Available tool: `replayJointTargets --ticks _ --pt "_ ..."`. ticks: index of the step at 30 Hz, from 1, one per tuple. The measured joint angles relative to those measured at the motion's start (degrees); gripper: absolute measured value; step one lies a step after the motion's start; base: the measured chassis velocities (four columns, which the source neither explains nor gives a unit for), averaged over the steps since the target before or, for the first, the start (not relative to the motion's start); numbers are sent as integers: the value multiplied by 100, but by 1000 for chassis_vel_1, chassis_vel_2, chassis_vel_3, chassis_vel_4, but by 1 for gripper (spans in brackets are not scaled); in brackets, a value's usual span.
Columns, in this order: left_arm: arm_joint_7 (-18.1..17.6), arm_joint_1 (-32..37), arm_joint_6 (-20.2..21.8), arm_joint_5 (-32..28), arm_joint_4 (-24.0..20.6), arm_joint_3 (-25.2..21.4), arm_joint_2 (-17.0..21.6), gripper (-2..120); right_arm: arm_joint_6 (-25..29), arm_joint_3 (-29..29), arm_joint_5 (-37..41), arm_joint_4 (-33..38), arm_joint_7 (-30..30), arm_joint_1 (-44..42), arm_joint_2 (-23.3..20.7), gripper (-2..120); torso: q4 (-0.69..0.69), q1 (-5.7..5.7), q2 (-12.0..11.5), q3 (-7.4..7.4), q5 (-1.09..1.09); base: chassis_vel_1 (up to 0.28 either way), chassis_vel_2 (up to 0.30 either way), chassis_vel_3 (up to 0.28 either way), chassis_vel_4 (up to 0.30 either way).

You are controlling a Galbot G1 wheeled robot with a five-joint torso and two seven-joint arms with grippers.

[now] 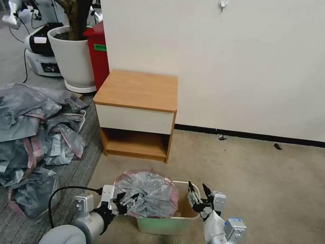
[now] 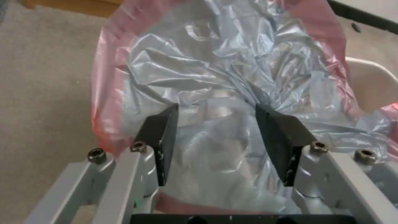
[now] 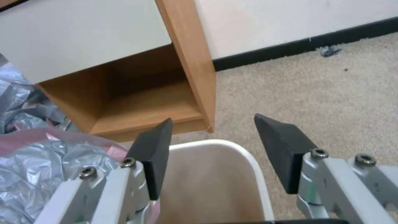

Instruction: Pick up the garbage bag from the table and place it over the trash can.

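Garbage bag [image 1: 147, 194] draped over trash can's [image 1: 170, 224] left half, table [image 1: 138, 90] behind, bag heap [image 1: 24, 129] left

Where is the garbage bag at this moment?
In the head view, the garbage bag lies bunched on the left part of the trash can, in front of the table, beside the open left gripper.

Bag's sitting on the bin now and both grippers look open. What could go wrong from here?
The garbage bag is bunched over the left part of the trash can; the right part is bare, so it may slide off. The open left gripper straddles loose plastic and could snag it. The open right gripper hangs over the rim and might knock the can.
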Motion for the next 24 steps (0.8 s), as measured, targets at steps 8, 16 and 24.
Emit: replayJointTargets --ticks 8,16,24 --pt "-11 -76 -3 20 216 99 35 50 17 -5 -13 -31 -2 7 9 54 0 0 0 0 0 0 0 0 0" --pt "-17 -155 -4 27 355 134 38 50 61 -3 -32 -82 -6 2 17 54 0 0 0 0 0 0 0 0 0" --pt "-364 -267 -5 -313 434 200 154 50 78 -27 -46 -129 -12 26 34 53 0 0 0 0 0 0 0 0 0"
